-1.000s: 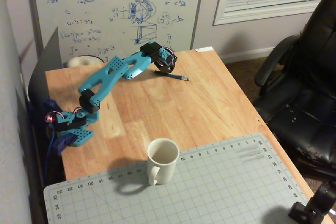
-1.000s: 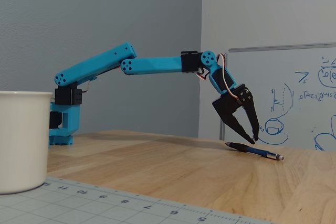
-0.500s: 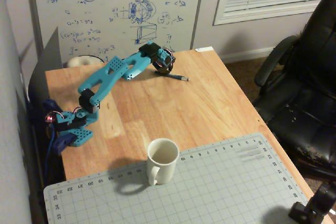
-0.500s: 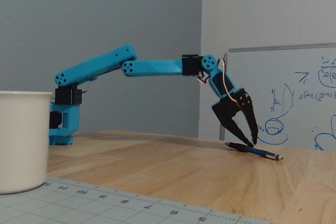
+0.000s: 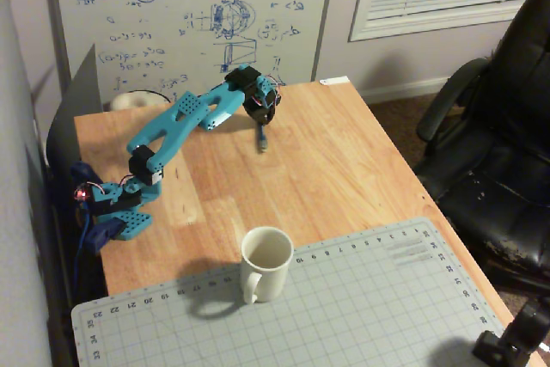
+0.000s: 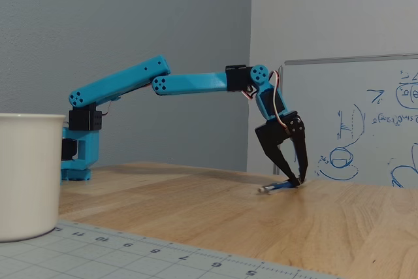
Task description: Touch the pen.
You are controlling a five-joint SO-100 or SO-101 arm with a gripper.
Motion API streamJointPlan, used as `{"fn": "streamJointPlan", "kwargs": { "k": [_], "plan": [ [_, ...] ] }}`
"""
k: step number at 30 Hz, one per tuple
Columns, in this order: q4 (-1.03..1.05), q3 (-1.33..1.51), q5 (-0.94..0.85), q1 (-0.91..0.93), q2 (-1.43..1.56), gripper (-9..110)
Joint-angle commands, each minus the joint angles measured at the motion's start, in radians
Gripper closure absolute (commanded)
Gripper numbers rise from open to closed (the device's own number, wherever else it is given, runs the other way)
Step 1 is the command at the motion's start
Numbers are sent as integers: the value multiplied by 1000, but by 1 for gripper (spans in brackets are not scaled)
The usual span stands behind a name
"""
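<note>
At the far end of the surface, the hand, jaws narrowly parted, presses on the pen lying flat; further pushing could roll it away

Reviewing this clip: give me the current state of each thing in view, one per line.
pen: lying flat on the wooden table, under the pincer tips.
pincer: open, tips down at the pen; contact looks likely.
mug: upright, looks empty, on the cutting mat's edge.
cutting mat: flat on the table.
</note>
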Motion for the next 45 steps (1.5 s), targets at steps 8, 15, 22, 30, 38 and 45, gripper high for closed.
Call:
{"fn": "streamJointPlan", "kwargs": {
  "k": [8,15,22,30,38,45],
  "plan": [
    [49,-54,15,-17,118,101],
    [270,-38,15,-38,264,101],
    [465,32,17,-57,393,101],
    [301,244,87,-103,426,101],
    [183,394,126,-138,453,101],
    [183,399,126,-161,463,101]
  ]
}}
